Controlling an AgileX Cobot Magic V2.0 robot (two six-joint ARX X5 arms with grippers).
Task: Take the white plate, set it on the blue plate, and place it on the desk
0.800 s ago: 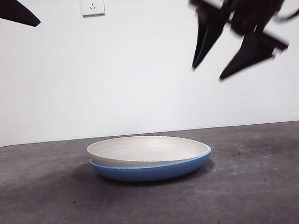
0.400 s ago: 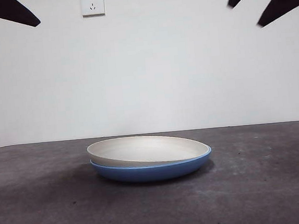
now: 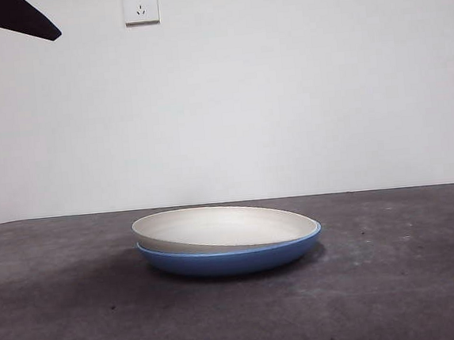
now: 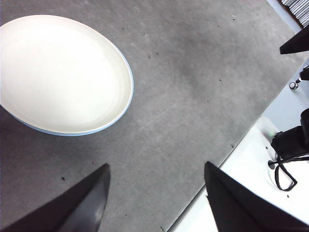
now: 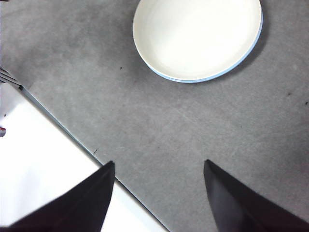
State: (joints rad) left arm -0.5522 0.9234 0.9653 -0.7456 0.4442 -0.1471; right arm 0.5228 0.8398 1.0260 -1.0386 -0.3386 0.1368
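Dark grey-brown and mottled, the desk [image 3: 396,282] fills the near ground of the front view, matte and faintly scuffed, with a few small dark specks on it. A little further back, about in the middle of it, sits the blue plate [image 3: 231,259], glossy, its low curved wall resting flat on the desk. The white plate [image 3: 224,226] lies nested inside the blue plate, cream and matte, its rim riding slightly higher on one side so that it looks a touch tilted (only a thin blue edge shows around it from above). Neither plate is touched by anything.

From the left wrist view the white plate [image 4: 60,72] shows as a pale oval with a narrow blue rim, and the left gripper [image 4: 157,193] hangs high over bare desk [image 4: 193,87] well apart from the stack, its two black jaws spread wide and holding nothing. The right gripper [image 5: 158,193] is likewise spread wide and empty, high above the desk [image 5: 72,72] near its edge, with the stacked plates [image 5: 198,36] well away from it.

Behind the desk stands a plain white wall [image 3: 284,93] with a white socket [image 3: 140,4] high up. Black tips of the waiting arms show at both top corners.
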